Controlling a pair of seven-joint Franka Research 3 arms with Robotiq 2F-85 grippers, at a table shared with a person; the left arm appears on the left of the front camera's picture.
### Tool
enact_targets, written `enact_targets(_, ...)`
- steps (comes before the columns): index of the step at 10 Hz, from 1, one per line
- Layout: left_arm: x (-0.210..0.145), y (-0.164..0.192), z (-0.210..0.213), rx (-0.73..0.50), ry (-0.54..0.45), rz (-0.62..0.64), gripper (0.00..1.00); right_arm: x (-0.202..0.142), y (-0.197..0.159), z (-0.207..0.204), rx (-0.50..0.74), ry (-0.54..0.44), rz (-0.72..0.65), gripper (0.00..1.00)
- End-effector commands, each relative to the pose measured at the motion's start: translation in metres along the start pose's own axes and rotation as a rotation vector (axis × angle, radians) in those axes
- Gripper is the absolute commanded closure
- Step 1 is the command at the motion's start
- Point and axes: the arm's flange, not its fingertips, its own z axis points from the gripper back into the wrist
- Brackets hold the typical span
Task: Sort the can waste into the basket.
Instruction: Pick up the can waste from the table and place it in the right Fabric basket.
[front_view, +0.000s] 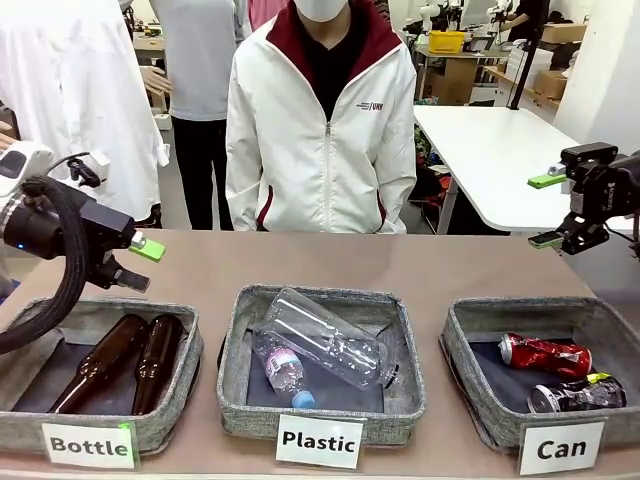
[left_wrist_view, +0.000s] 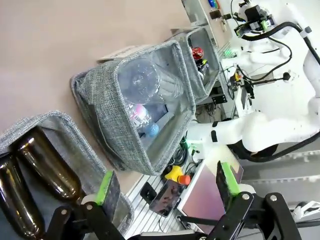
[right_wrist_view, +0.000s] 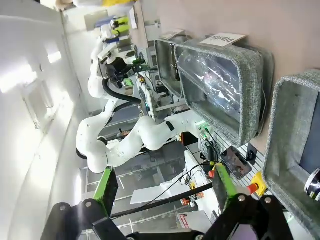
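Front view is showing you both cans already lying in the basket (front_view: 470, 340) behind the "Can" card (front_view: 561, 448): the crushed red can (front_view: 545, 353) is sitting toward the back, and the black can (front_view: 575, 395) is resting just in front of it. Your left gripper (front_view: 137, 263) and right gripper (front_view: 547, 210) are both hanging above the table with jaws spread wide, holding nothing.

Bright, even indoor light, soft shadows; wrist views bend at the edges.
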Motion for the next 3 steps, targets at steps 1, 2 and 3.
enact_targets(1, -0.0017, 0.0037, 0.0065, -0.005, 0.003, 0.010, 0.00, -0.0028, 0.0022, -0.0008, -0.008, 0.010, 0.010, 0.00)
enact_targets(2, -0.0017, 0.0037, 0.0065, -0.005, 0.003, 0.010, 0.00, -0.0028, 0.0022, -0.0008, -0.008, 0.010, 0.010, 0.00)
enact_targets(3, -0.0017, 0.0037, 0.0065, -0.005, 0.003, 0.010, 0.00, -0.0028, 0.0022, -0.0008, -0.008, 0.010, 0.010, 0.00)
